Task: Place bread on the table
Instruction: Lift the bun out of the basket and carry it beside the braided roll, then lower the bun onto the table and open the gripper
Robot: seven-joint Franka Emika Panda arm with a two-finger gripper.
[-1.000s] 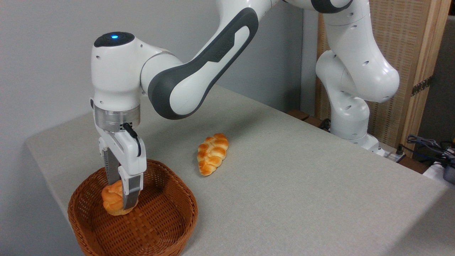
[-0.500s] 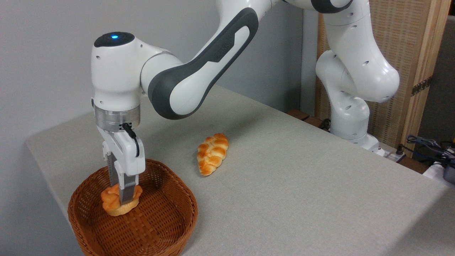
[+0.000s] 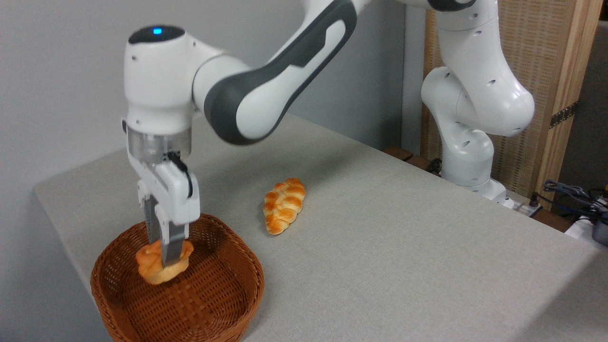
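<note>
- The bread [image 3: 161, 263], a small round orange-golden bun with a knotted top, sits in the lower left of the frame, inside the outline of the wicker basket [image 3: 223, 294]. It appears raised clear of the basket floor, though the single view does not settle that fully.
- The bun is pinched across its middle from above; its sides bulge past the fingers, which suggests a soft body that gives under pressure.
- The gripper [image 3: 168, 259] points straight down, its jaws drawn in to the width of the bun and clamped on it. A vertical hold of this kind suits lifting out past the basket's raised wall.
- Judgement: the step in hand is the lift out of the basket; the placing is not yet done.
- The table [image 3: 403, 247], covered in light grey-beige cloth, offers bare surface to the right of the basket.
- A braided loaf [image 3: 284, 205] lies on the table near the frame's centre, well apart from the basket; it is best avoided when setting down.
</note>
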